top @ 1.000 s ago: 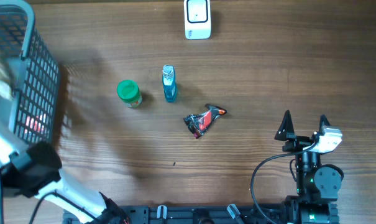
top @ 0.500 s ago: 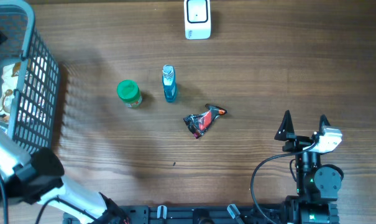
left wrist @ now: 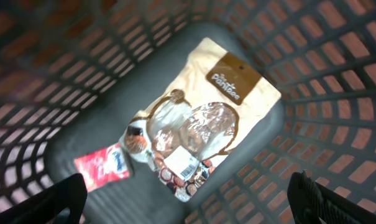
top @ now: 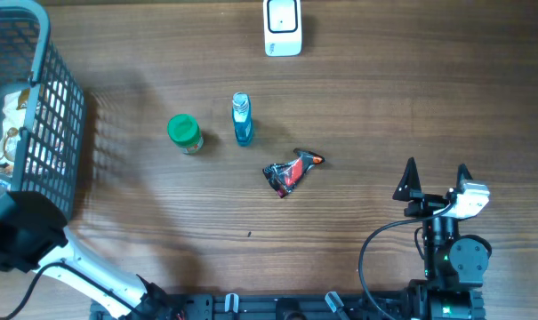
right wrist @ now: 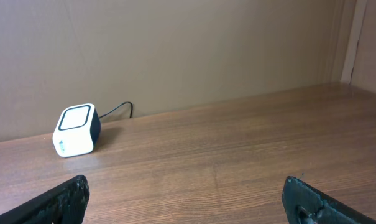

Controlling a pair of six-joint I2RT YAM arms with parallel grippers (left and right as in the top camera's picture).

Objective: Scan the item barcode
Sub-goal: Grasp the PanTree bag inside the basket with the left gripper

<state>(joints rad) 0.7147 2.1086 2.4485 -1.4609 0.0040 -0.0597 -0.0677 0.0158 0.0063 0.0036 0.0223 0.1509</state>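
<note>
Left end effector (left wrist: 191, 200) is seen over the grey mesh basket (top: 66, 107), fingers spread wide at the bottom corners of the left wrist view, nothing clamped between them. In the basket a cream-and-brown snack pouch (left wrist: 200, 118) is laid flat on the floor, a white label (left wrist: 183, 163) facing up near its lower end. A small red packet (left wrist: 102, 169) is laid just beside the pouch, at its lower left. The basket is placed at the far left edge of the table (top: 411, 98).

Right end effector (top: 436, 182) is held low at the right near edge of the table, fingers apart, nothing gripped, well apart from every item. The white barcode scanner (top: 283, 27) is set at the far middle edge of the table, and is seen ahead to the left in the right wrist view, its cable running behind it.

Three items are left on the table near the middle: a green-lidded jar (top: 185, 133), a blue bottle (top: 242, 120) just to its right, and a crumpled red-and-black wrapper (top: 291, 171) nearer the right arm. None is touched.
</note>
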